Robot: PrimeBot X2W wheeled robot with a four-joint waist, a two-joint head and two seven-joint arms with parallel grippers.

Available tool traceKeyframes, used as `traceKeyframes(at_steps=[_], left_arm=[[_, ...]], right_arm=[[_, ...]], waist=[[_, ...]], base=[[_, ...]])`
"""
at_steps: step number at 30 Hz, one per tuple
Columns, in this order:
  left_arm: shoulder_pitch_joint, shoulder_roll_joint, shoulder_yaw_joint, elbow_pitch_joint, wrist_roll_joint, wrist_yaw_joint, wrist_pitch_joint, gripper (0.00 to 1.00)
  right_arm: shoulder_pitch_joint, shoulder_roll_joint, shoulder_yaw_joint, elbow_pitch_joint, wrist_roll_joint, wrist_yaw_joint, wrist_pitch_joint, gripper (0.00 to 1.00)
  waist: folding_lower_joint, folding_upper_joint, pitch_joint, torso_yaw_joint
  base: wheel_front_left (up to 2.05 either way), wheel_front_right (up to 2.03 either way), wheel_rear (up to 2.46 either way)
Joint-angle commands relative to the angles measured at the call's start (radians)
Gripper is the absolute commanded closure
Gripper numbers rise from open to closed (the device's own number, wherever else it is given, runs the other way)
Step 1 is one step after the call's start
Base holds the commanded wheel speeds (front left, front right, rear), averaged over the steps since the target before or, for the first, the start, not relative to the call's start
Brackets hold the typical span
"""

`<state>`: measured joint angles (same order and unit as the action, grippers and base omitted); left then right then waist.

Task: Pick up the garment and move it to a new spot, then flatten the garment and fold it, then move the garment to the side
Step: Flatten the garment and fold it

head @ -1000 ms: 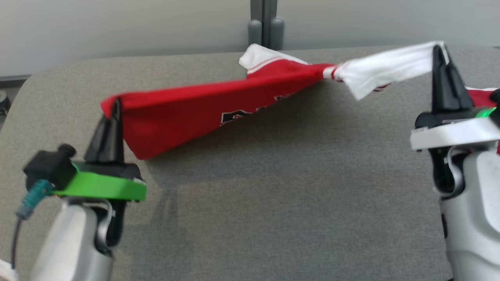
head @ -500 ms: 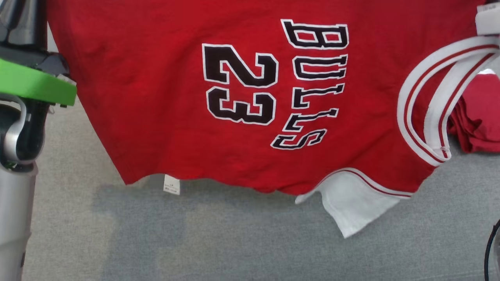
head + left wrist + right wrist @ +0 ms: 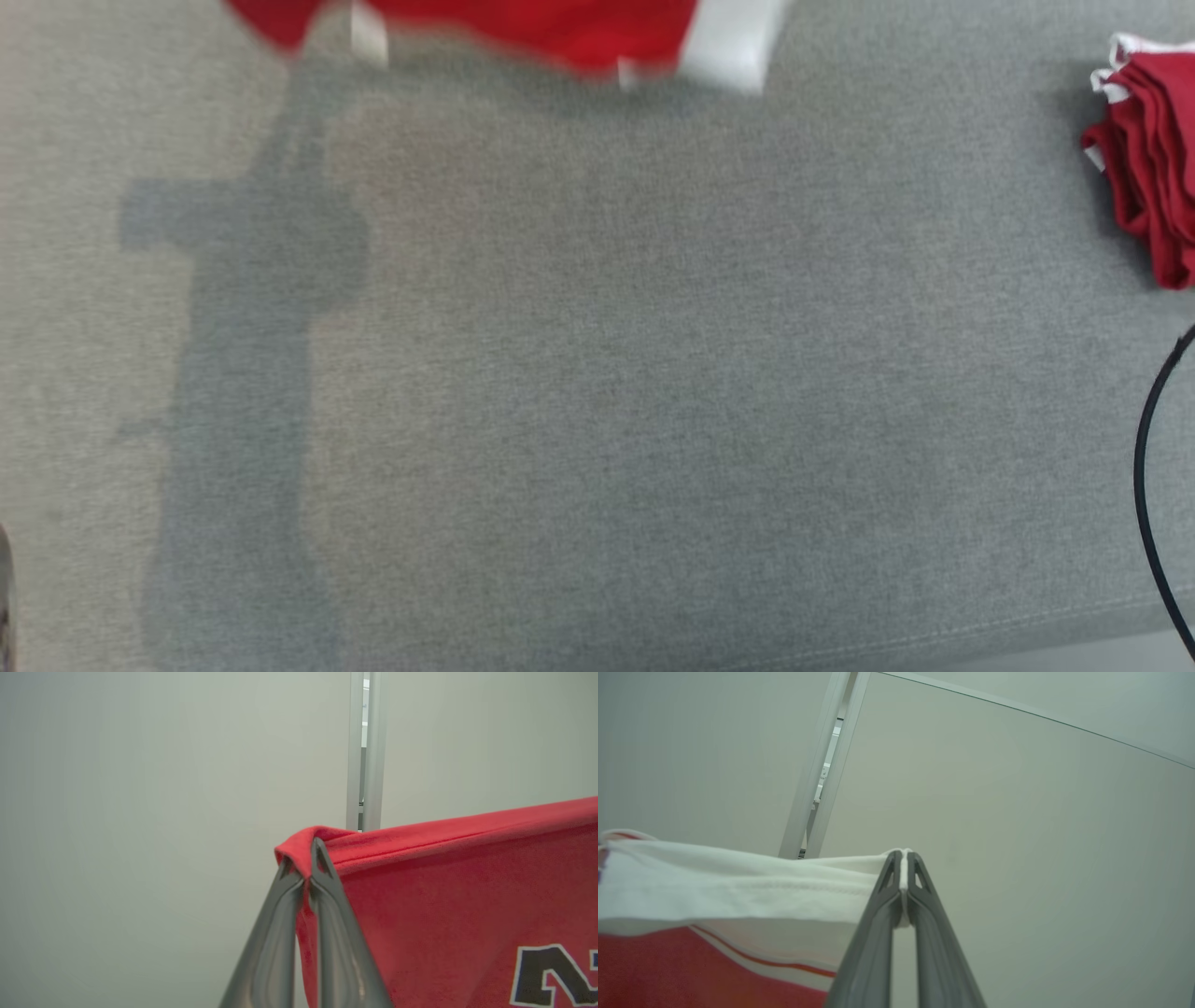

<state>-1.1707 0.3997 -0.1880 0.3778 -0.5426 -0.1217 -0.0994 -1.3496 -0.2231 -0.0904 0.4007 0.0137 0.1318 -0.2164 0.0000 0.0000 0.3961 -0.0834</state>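
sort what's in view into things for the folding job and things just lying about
For the job:
- garment, held up in the air
- left gripper, shut on its red corner
- right gripper, shut on its white part
- grey table below

Lying about:
- red cloth pile at the table's right edge
- black cable nearer than the pile

long, tapered dark-grey end effector fingers [image 3: 275,933]

Soft even light, arm-shaped shadow on the table [image 3: 597,392], motion-blurred garment [image 3: 523,28] at top edge
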Motion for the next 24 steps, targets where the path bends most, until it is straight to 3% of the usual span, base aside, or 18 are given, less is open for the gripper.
traceKeyframes(at_steps=[1,5,11,18,24], left_arm=[[-0.038,0.001,0.013,0.027,0.010,0.005,-0.031,1.00],[-0.043,-0.002,0.008,0.091,0.017,0.000,-0.100,1.00],[0.165,-0.016,0.038,0.169,-0.020,0.000,-0.158,1.00],[0.556,-0.120,0.141,0.216,-0.033,0.002,-0.166,1.00],[0.795,-0.232,0.197,0.194,0.024,-0.005,-0.167,1.00]], right_arm=[[-0.024,-0.001,-0.029,0.013,-0.025,-0.002,-0.017,1.00],[-0.011,0.015,-0.094,0.029,-0.050,-0.003,-0.041,1.00],[0.226,0.046,-0.072,0.044,-0.020,-0.003,-0.048,1.00],[0.638,0.108,-0.043,0.005,0.081,-0.004,-0.049,1.00],[0.898,0.114,-0.004,0.027,0.152,-0.003,-0.050,1.00]], waist=[[0.0000,0.0000,0.075,-0.037],[0.0000,0.0000,0.078,-0.044],[0.0000,0.0000,0.051,-0.056],[0.0000,0.0000,0.001,-0.067],[0.0000,0.0000,-0.067,-0.058]], base=[[0.00,0.00,0.00],[0.00,0.00,0.00],[0.00,0.00,0.00],[0.00,0.00,0.00],[0.00,0.00,0.00]])
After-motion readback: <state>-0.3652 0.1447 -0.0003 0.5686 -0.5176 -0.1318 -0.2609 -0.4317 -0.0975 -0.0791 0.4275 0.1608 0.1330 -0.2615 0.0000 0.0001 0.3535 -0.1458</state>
